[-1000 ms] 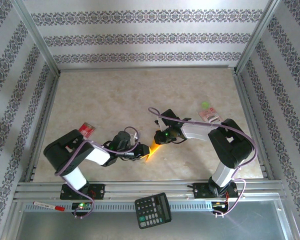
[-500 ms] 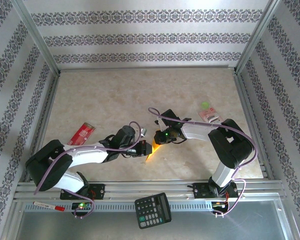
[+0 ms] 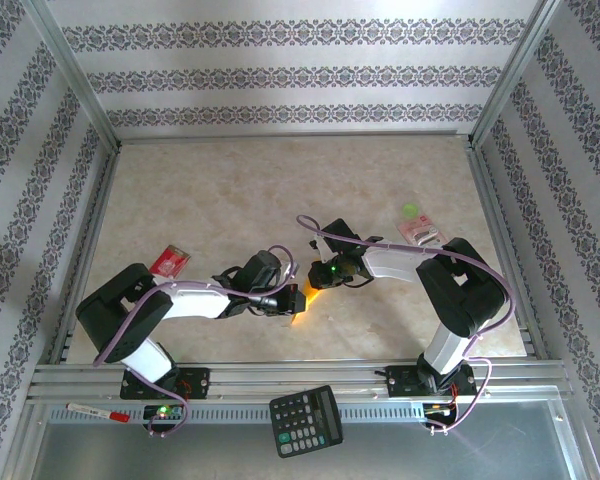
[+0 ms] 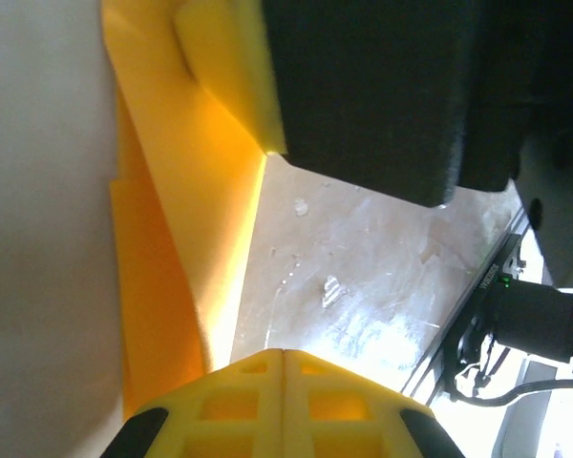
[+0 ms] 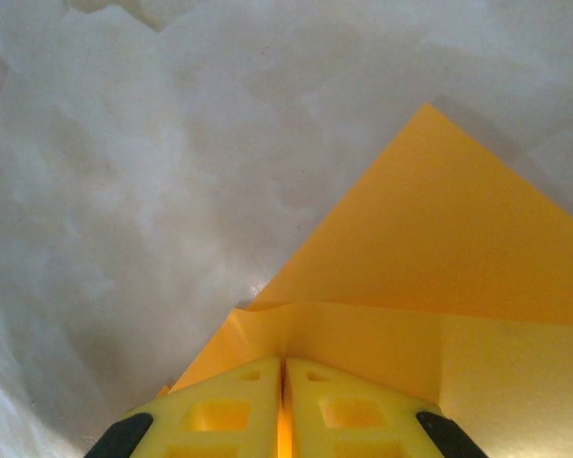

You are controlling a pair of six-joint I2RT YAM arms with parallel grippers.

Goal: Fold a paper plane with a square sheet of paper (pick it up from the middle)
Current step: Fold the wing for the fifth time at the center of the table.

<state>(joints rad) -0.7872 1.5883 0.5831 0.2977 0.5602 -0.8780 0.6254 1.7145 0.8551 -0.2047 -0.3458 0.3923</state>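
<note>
Black-and-white arms [image 3: 195, 303] carry lilac cables [image 3: 330, 235] and yellow latticed pincer fingers [image 5: 224, 410].

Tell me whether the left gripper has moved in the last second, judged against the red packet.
Yes. The left gripper has shifted slightly right, away from the red packet and closer to the right gripper holding the orange paper.

Centred on beige marbled table [image 3: 280, 190]: folded orange-yellow paper sheet [image 3: 302, 300], flanked by left gripper [image 3: 286, 300] and right gripper [image 3: 317, 282]; small pink packet [image 3: 420, 233] placed behind, rightward; black calculator [image 3: 306, 420] placed before.
</note>
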